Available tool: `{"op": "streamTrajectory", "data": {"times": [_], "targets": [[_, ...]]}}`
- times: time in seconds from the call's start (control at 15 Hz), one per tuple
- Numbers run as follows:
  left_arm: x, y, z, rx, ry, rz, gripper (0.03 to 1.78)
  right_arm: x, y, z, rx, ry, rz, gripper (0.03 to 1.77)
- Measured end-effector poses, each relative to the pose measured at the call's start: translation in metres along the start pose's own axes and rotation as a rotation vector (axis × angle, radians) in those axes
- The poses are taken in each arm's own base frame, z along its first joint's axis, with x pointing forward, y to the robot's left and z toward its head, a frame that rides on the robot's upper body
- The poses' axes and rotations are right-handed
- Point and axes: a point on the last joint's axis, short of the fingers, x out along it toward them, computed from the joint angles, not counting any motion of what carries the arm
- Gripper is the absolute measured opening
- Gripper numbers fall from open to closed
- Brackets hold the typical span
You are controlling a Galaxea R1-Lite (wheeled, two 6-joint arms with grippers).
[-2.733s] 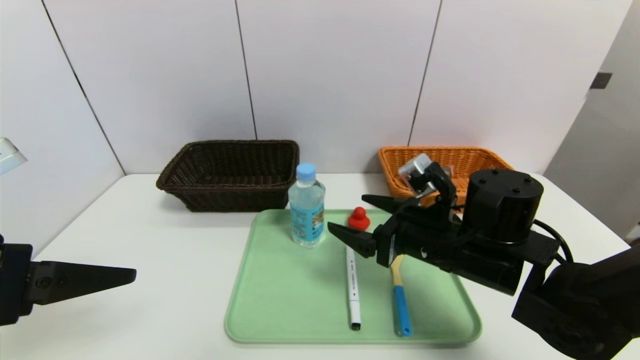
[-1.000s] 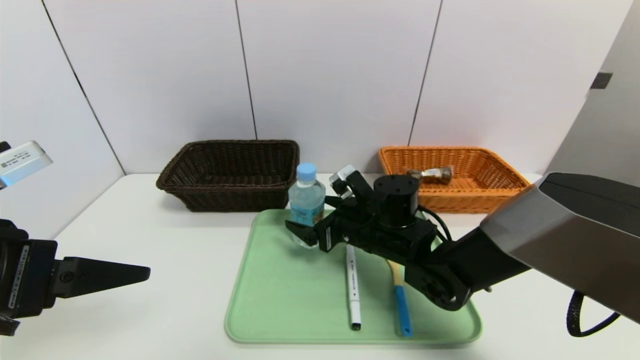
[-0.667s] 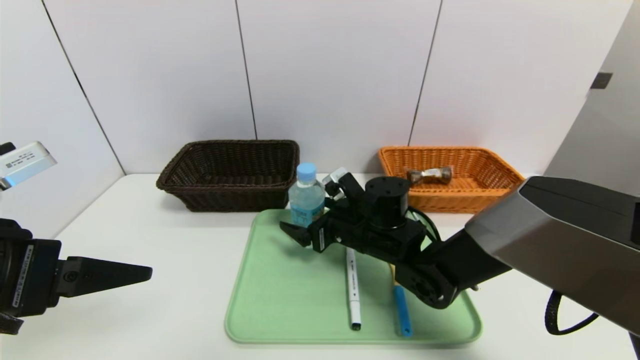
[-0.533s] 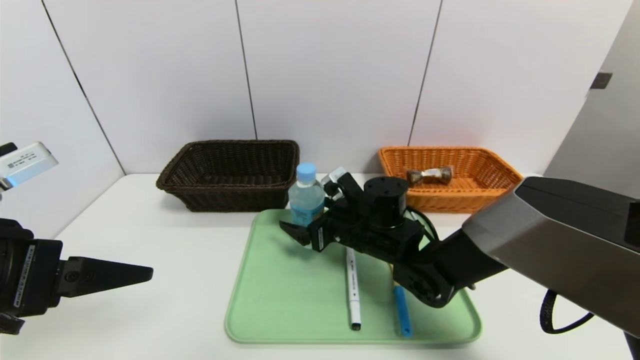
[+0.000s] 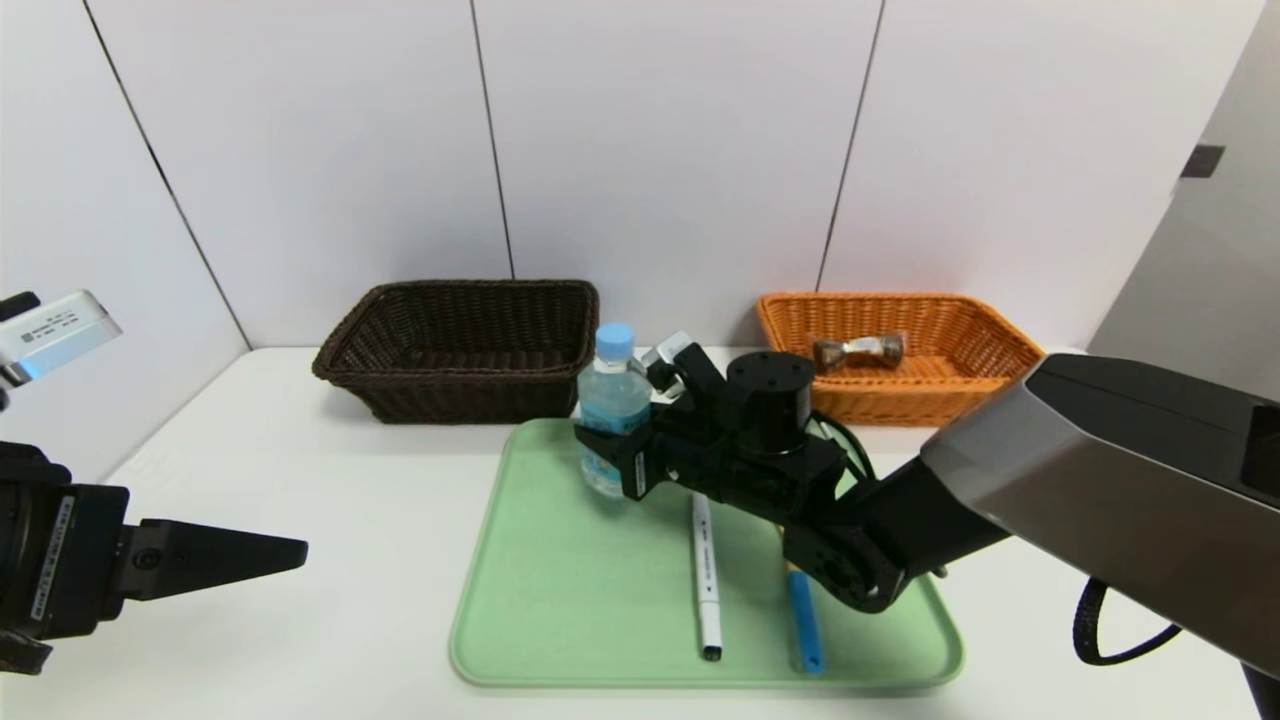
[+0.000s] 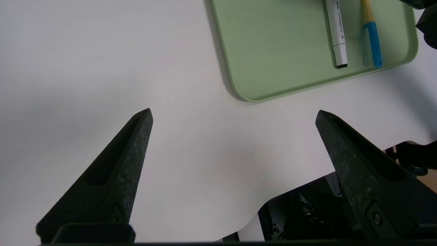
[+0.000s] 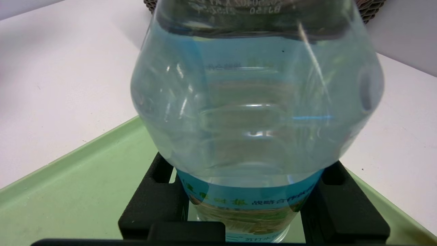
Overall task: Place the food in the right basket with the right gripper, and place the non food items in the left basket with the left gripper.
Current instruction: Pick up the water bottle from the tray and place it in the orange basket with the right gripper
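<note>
White wall panels back a white table (image 5: 300, 620) where the right gripper (image 5: 610, 447) has its two black fingers (image 7: 153, 201) pressed against either side of a water bottle (image 5: 612, 412), at the band of its blue label. The bottle stands upright on the far left part of a pale green tray (image 5: 560, 600); it has a light blue cap, and the right wrist view shows a row of printed characters on the label and a stamped code near the shoulder, neither clear enough to read. From the fingers outward, the black wrist and a grey forearm run back across the tray toward the right edge of the head view. On the tray near the arm lie a white marker (image 5: 706, 580) with small dark print along its barrel, too fine to make out, and a blue-handled tool (image 5: 802, 615), its upper part hidden behind the arm. A dark brown wicker basket (image 5: 462, 345) sits beyond the tray to the left, and an orange wicker basket (image 5: 900, 350) to the right holds a wrapped item (image 5: 858, 349). The left gripper (image 6: 234, 114) hangs over bare table at the left, well apart from the tray, fingers spread wide and holding nothing.
</note>
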Motion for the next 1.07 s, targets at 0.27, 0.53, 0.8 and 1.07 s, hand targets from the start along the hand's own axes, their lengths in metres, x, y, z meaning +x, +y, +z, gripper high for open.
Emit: {"op": "streamTrajectory", "data": {"times": [0.27,0.53,0.8,1.07], "targets": [[0.0,0.0,-0.002,-0.003,0.004,0.001,1.69,-0.006,0.001,0.011,-0.003,-0.014,-0.023,0.84],[0.0,0.0,-0.002,0.0,0.003,0.001,1.69,-0.028,0.004,0.044,0.008,-0.008,-0.053,0.84],[0.0,0.0,-0.002,0.003,0.004,-0.003,1.69,-0.06,0.003,0.116,0.058,-0.003,-0.077,0.84],[0.0,-0.001,-0.002,0.005,0.006,-0.007,1.69,-0.098,-0.023,0.2,0.147,-0.048,-0.152,0.84]]}}
